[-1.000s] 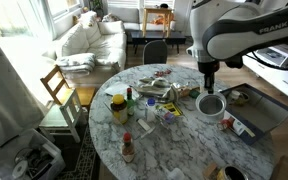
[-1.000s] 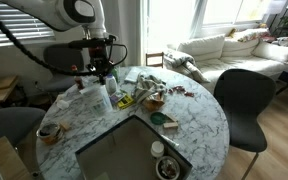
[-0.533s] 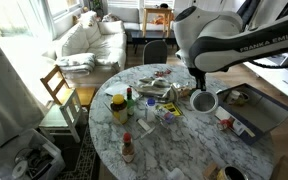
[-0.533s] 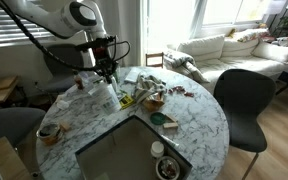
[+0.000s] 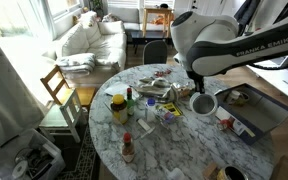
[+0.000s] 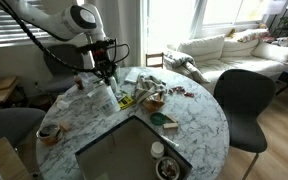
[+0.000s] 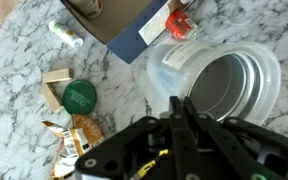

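My gripper [image 7: 179, 101] reaches down to a clear plastic container [image 7: 219, 85] that is held tilted in the air above the round marble table [image 7: 24, 70]. The fingers are pressed together at its near rim, and the thin wall appears to be pinched between them. In both exterior views the gripper [image 5: 197, 92] [image 6: 104, 78] sits at the top edge of the container [image 5: 209, 104] [image 6: 105, 97]. The container looks empty inside.
Near the container lie a green lid [image 7: 80, 95], a dark blue box [image 7: 134, 25] and a red-capped item [image 7: 180, 22]. A yellow jar [image 5: 118, 107], bottles and wrappers crowd the table's middle. A grey tray [image 5: 262, 112] lies beside the container. Chairs [image 6: 242, 100] ring the table.
The arm has come down and moved slightly sideways over the last second. The container has moved slightly with it.
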### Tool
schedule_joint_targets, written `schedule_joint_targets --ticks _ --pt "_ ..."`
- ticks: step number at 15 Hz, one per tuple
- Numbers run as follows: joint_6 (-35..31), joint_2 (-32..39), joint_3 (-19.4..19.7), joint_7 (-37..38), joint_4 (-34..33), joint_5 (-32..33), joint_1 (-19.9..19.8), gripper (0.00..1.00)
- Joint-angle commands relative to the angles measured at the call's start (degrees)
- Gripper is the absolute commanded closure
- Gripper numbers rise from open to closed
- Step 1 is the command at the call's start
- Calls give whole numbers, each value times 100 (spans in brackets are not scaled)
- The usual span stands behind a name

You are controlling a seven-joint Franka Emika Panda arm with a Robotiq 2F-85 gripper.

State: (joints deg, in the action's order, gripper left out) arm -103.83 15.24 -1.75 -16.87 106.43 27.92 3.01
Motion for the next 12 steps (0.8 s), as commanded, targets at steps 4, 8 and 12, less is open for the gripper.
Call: schedule_joint_targets --ticks 4,8,12 --pt "15 559 -68 357 -121 567 326 99" --pt "81 820 -91 1029 -134 1419 663 99" --pt "268 943 -73 1948 -83 2419 974 99"
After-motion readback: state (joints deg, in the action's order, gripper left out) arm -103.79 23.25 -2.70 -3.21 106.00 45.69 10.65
